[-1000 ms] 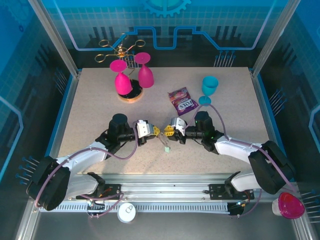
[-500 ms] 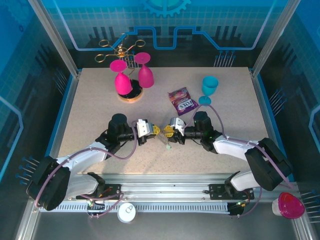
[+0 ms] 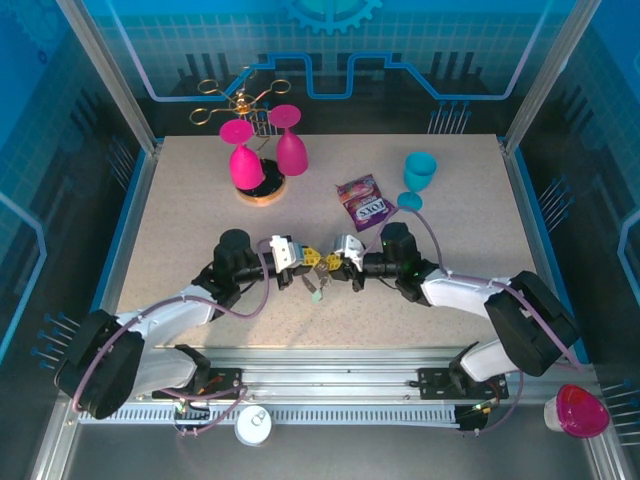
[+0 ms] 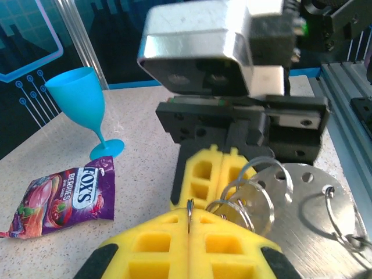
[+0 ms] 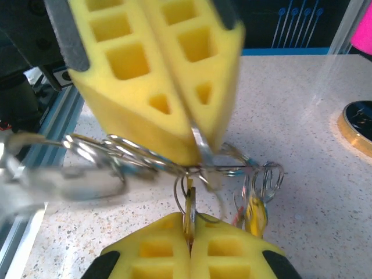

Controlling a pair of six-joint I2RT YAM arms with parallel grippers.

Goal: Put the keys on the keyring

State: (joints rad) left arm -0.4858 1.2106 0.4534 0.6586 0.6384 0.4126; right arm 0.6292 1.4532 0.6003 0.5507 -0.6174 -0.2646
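pink goblets [image 3: 246, 160], blue goblet [image 3: 418, 172], candy packet [image 3: 364, 203]

Purple candy pkt [image 4: 64, 197] reads "FOX'S" w/ what looks like "BERRIES" just above it.

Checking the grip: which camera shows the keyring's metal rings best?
Left wrist: the keyring's rings are sharp, coiled beside the yellow pads. Right wrist shows them partly blurred; top external, just tiny glints.
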